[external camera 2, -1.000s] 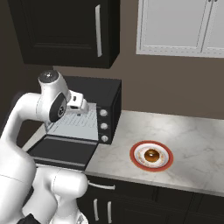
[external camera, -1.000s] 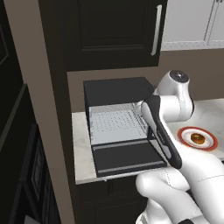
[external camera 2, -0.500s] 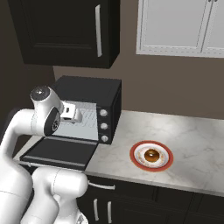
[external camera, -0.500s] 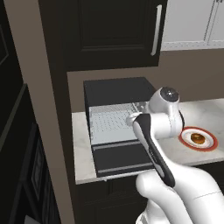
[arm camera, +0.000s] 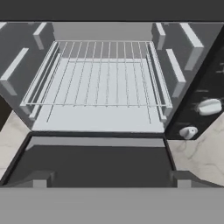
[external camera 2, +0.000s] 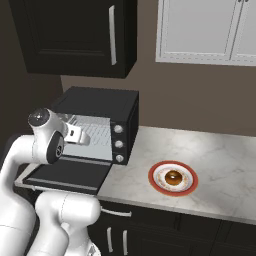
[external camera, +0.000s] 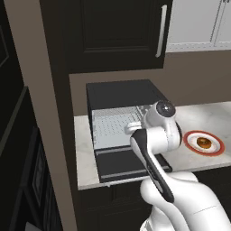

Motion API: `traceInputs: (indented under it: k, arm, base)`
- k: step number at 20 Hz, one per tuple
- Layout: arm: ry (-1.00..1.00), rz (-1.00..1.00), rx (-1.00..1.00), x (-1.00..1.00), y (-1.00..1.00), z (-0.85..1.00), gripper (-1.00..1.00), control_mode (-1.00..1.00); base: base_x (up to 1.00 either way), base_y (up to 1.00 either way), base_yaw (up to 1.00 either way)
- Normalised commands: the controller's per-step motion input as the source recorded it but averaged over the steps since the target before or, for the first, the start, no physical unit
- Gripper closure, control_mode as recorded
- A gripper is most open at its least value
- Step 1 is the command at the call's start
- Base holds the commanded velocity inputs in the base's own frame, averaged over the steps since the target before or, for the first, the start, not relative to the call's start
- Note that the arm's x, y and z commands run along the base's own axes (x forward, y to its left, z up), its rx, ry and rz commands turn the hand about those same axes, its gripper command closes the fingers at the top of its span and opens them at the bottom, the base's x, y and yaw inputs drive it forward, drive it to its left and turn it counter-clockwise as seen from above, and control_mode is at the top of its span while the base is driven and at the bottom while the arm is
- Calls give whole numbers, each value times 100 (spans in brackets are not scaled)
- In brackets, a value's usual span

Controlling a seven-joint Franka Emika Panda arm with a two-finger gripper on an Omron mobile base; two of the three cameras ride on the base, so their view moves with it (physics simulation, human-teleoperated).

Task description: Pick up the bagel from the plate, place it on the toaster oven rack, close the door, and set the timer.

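The arm is seen lowered to the oven mouth over the last second, its elbow now low at centre frame in the left base view. The door [arm camera: 96,164] lies fully dropped, the toaster oven rack [arm camera: 98,72] bare. The gripper [arm camera: 111,179] is spread wide, nothing held. The bagel [external camera 2: 173,177] sits untouched on the plate [external camera 2: 156,170], lower right; fetching it is judged next.

glossy white rounded arm [external camera: 153,149], dark joint caps, black stripe.
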Motion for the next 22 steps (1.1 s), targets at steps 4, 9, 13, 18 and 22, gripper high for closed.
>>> traceInputs:
  k: [4,9,13,18,22]
  arm:
    - [-2,-4,0,20,7,-9,-100,-100]
    - [0,-2,0,34,5,-9,-100,-100]
    - [0,-1,0,40,7,-9,-100,-100]
    - [0,-1,1,42,7,-7,-100,-100]
    - [0,0,0,35,6,-14,-100,-100]
  base:
    - [0,0,0]
    - [0,0,0]
    - [0,0,0]
    - [0,0,0]
    - [0,0,0]
